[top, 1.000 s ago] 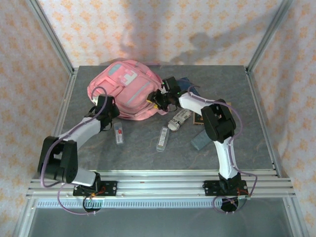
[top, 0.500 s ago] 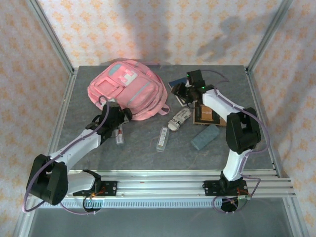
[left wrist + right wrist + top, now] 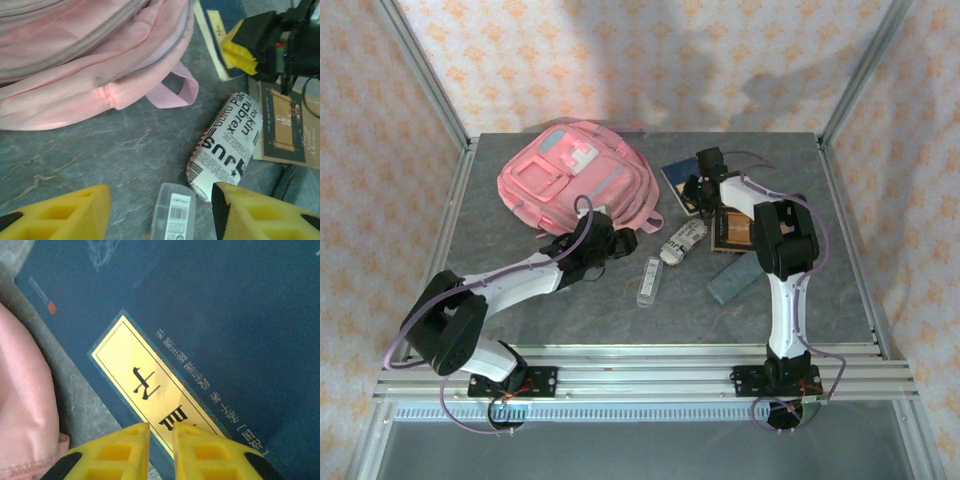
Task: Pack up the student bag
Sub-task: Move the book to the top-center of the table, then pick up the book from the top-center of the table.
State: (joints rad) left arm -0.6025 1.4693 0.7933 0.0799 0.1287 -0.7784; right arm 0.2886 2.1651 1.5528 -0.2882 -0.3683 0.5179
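Note:
The student bag (image 3: pixel 575 180), a big pink backpack, lies at the back left of the table; in the left wrist view its pink fabric (image 3: pixel 75 60) and strap loop (image 3: pixel 176 90) show. My left gripper (image 3: pixel 617 243) hovers just right of the bag, open, with a clear plastic case (image 3: pixel 172 216) lying on the table between its yellow fingers (image 3: pixel 55 216). My right gripper (image 3: pixel 696 192) points down at a dark blue book (image 3: pixel 225 315) with a gold label; its jaws stand almost together with nothing between them. The bag's edge (image 3: pixel 20 405) is at that view's left.
A newspaper-print pouch (image 3: pixel 683 240) lies right of the clear case (image 3: pixel 648 281). A brown book (image 3: pixel 735 230) sits beside the blue book (image 3: pixel 678 178), and a grey-blue block (image 3: pixel 735 278) lies nearer the front. Aluminium posts frame the table.
My left arm has swung right, away from the bag's front, to the clear case. My right gripper has moved from the bag to the blue book and its jaws have narrowed.

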